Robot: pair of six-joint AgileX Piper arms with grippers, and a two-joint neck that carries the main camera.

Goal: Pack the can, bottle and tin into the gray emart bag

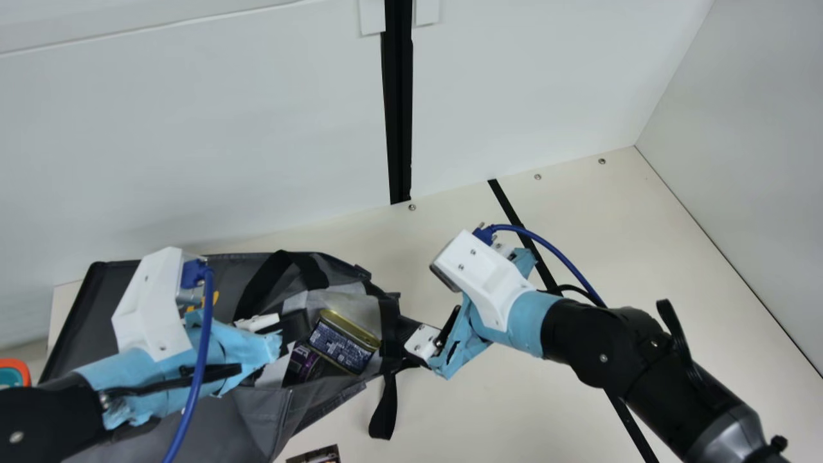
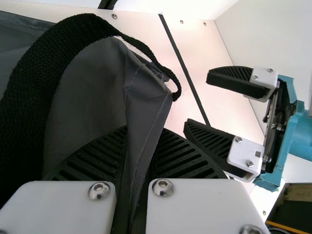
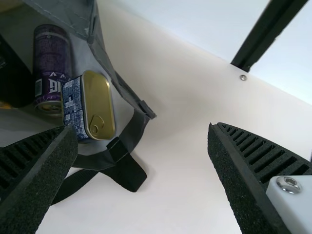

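Your packing looks nearly done. At the left of the main view, the gray emart bag [image 1: 251, 411] lies on the tabletop [image 1: 578, 231], its mouth toward the right. Your left gripper [image 2: 144, 131] is closed on a fold of its fabric. Inside, going left to right in the right wrist view, you have what looks like the bottle [image 3: 10, 75], dark and partly cut off, then the purple can [image 3: 52, 68], then the gold-lidded tin [image 3: 100, 105] touching it, near the mouth. Your right gripper [image 3: 140, 126] is wide open beside the rim, holding nothing. What remains, I'd judge, is settling the tin deeper and letting go of the fabric.

Around it, an orange-and-teal object [image 1: 15, 372] sits at the far left and a small printed item [image 1: 315, 455] below the bag. Mind the black strap [image 1: 384, 411] by the mouth; it could snag your right gripper.
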